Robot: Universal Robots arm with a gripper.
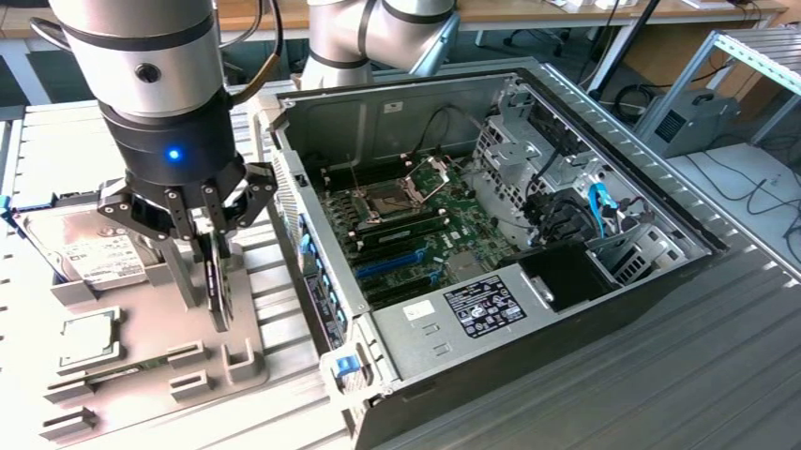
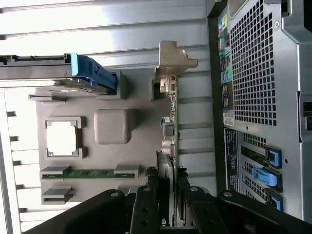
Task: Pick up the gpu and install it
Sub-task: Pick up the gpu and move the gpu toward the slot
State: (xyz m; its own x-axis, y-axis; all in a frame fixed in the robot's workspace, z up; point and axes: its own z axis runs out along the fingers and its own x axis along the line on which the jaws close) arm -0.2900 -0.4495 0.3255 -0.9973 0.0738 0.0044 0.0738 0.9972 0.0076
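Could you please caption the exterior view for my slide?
Gripper clamps a thin dark expansion card upright at the grey fixture, beside the open metal computer case.

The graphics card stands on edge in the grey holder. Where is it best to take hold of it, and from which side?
Pinch the graphics card across its two flat faces, near the middle of its upper edge, coming straight down from above. It stands upright on its long edge, and the metal bracket fills one end.

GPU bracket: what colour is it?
Silvery-grey bare metal. The bracket shows best in the wrist view.
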